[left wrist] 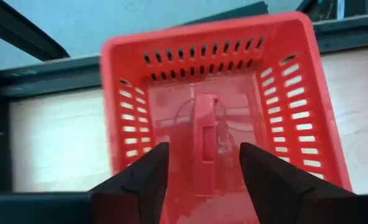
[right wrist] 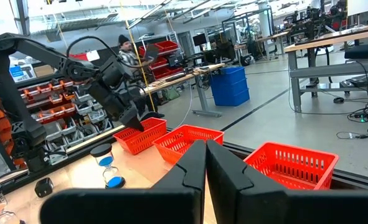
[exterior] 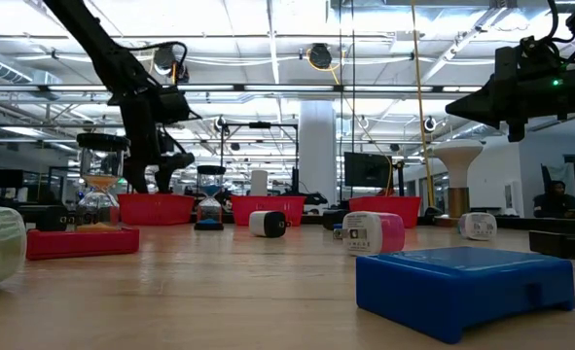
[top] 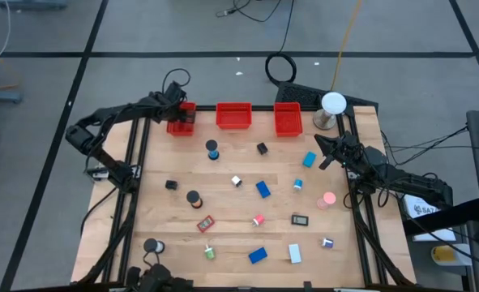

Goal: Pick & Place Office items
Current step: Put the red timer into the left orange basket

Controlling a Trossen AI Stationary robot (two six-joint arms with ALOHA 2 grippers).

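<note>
Wooden desk point(top: 231, 219) held scattered items; left gripper point(left wrist: 202, 186) hung over red bin point(left wrist: 221, 99), jaws parted, red piece point(left wrist: 205, 143) below, likely dropped. Right gripper point(right wrist: 205, 163) clenched, empty.

Bright workshop, grey floor point(top: 182, 28), workbenches point(right wrist: 333, 43)
</note>
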